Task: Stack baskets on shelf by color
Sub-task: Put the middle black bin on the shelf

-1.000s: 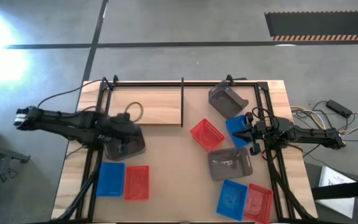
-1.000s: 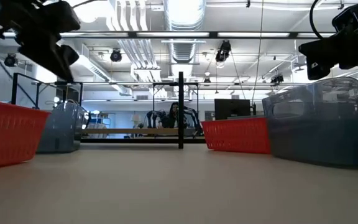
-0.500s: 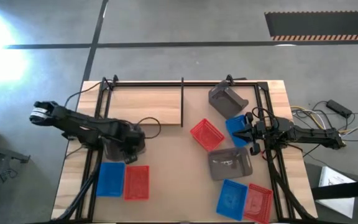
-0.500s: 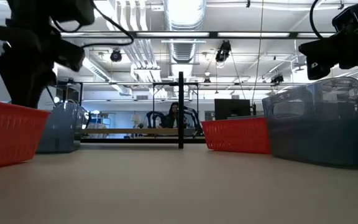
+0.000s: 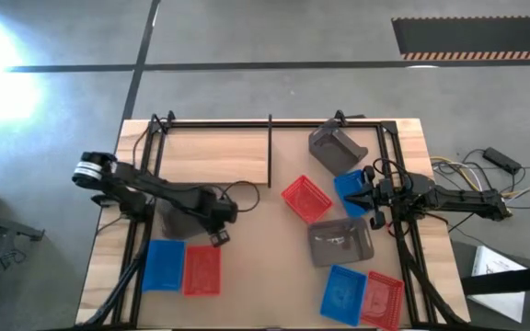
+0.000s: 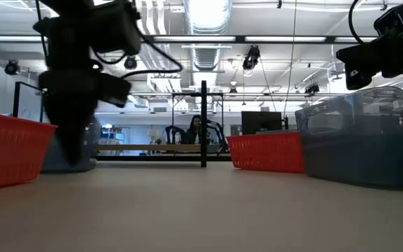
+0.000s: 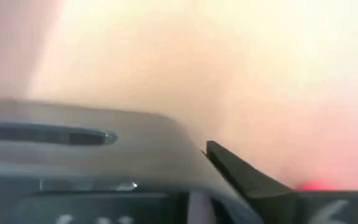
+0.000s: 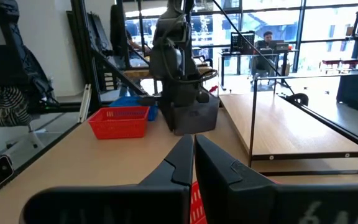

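My left gripper [image 5: 217,223] is low at the right-hand edge of a dark grey basket [image 5: 175,221], which stands on the tabletop; the left wrist view looks close onto that basket's rim [image 7: 104,134]. My right gripper [image 5: 368,198] hangs shut above a blue basket [image 5: 348,187], well off the table in the low view [image 6: 369,63]. Beside that blue basket lie a red basket [image 5: 305,199] and a grey one [image 5: 340,242]. Another grey basket [image 5: 337,147] stands tilted near the far edge. The pale-wood shelf [image 5: 214,156] with its dark divider [image 5: 270,152] holds no basket.
A blue basket [image 5: 164,264] and a red one [image 5: 201,269] lie side by side near the table's near left corner. Another blue [image 5: 343,291] and red [image 5: 385,299] pair lie near the right corner. Black frame rails [image 5: 403,239] run along both sides. A cable loops by the left arm.
My left arm has swung in from the table's left: its gripper has moved from over the grey basket toward the table's right and near edge, and has come down to that basket's right-hand edge. The right arm has kept still.
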Motion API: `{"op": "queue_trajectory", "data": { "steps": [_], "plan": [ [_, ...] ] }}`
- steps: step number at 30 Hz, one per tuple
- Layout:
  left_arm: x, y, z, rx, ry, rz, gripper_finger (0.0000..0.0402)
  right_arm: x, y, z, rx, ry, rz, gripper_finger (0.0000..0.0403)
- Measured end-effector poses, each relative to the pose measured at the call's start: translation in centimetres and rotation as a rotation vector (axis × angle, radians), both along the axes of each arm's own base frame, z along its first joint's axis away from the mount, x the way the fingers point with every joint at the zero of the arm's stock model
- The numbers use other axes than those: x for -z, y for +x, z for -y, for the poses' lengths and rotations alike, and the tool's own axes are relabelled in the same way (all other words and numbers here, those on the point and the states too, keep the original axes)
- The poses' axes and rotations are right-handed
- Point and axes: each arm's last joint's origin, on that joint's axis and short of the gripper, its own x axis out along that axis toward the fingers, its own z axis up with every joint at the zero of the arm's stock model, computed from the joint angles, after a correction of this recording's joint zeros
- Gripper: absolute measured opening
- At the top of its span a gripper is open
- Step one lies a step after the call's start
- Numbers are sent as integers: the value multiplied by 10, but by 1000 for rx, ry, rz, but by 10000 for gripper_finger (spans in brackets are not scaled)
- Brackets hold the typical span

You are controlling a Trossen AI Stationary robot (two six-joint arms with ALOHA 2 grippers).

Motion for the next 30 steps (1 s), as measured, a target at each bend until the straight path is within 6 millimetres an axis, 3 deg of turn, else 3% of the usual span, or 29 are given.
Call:
{"op": "queue_trajectory", "data": {
  "steps": [3,7,12,17,22,30],
  "plan": [
    [-6,22,0,-10,-26,116,9,0,0,0,0,0,0,9],
    [-16,50,-1,-20,-32,268,34,0,0,0,0,0,0,9],
    [-26,78,-3,62,-24,434,88,0,0,0,0,0,0,9],
    [-30,95,-3,204,-65,466,162,0,0,0,-1,0,-1,9],
    [-50,89,3,522,-51,369,211,0,0,0,0,0,0,9],
    [-89,40,36,974,162,-55,217,0,0,0,0,0,0,9]
  ]
}}
